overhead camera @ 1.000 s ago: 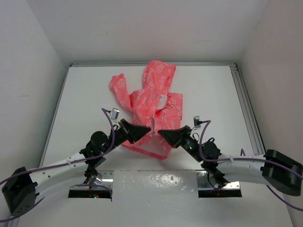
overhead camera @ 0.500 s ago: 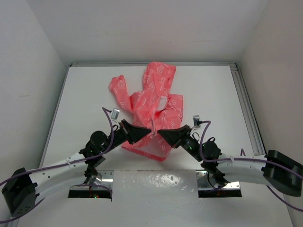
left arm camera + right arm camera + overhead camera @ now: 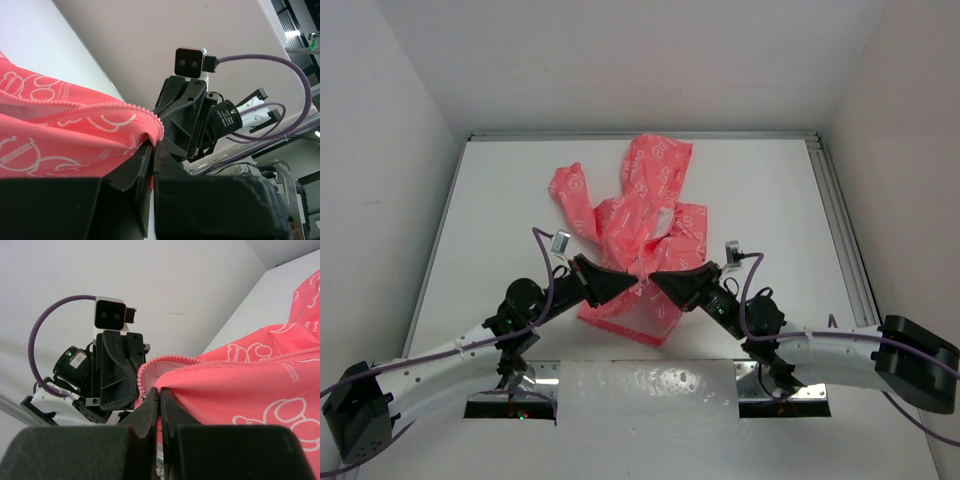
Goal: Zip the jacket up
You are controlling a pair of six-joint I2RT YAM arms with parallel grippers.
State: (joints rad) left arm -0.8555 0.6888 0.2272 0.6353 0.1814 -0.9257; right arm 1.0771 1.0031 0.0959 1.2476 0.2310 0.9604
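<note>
1. Top external view: the jacket lies in the middle of the white counter. Its hood points at the far wall, one sleeve is flung out to the left, and the hem is nearest the arm bases.
2. The left gripper and right gripper meet tip to tip over the lower front of the jacket, almost touching, with fabric puckered between them.
3. Left wrist view: the left gripper is clenched on a fold of coral fabric. The toothed zipper edge runs along the top of the fold and curls down into the jaws. The right gripper sits just beyond, facing it.
4. Right wrist view: the right gripper is clamped tight on the other front edge. Its zipper teeth arc over the white lining down to the fingertips, and the left gripper is directly opposite.
5. Step in hand, as I judge it: each gripper grasps one front edge near the bottom so the two zipper halves can be brought together. The jacket front is not yet joined.
6. The next move likely calls for lining up the two lower zipper ends and seating one in the slider before any pull toward the collar. I cannot make out the slider in any view. The thin fabric may bunch or slip during the alignment.
</note>
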